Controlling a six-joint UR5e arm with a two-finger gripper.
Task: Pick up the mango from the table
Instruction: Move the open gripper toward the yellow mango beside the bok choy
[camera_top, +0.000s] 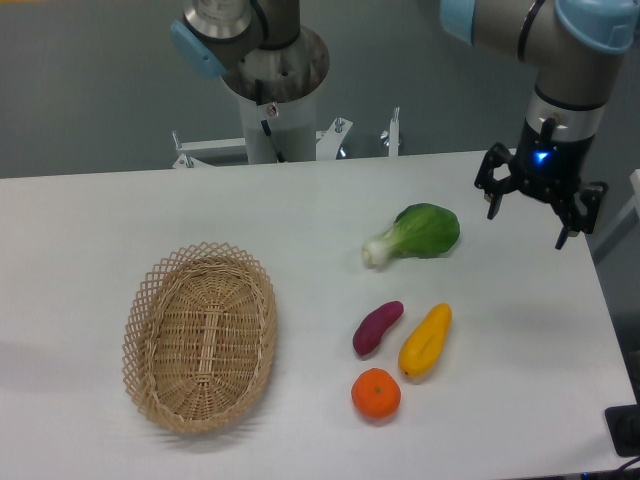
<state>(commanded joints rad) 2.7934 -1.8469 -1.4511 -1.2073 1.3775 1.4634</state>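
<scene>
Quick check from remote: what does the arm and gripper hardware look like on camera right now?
Grey tubular arm with light-blue joint caps. The gripper is black with two dark fingers, and a small blue light glows on its wrist. Grey cylindrical base pedestal behind the table.

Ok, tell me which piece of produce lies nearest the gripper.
The bok choy: green and leafy, it lies just left of the gripper, while the mango, sweet potato and tangerine lie farther off.

Smooth, slightly glossy mango (425, 341) on the matt white table (100, 220). The basket (200, 337) is woven wicker, rough. Tangerine (376, 393) skin looks faintly dimpled.
</scene>
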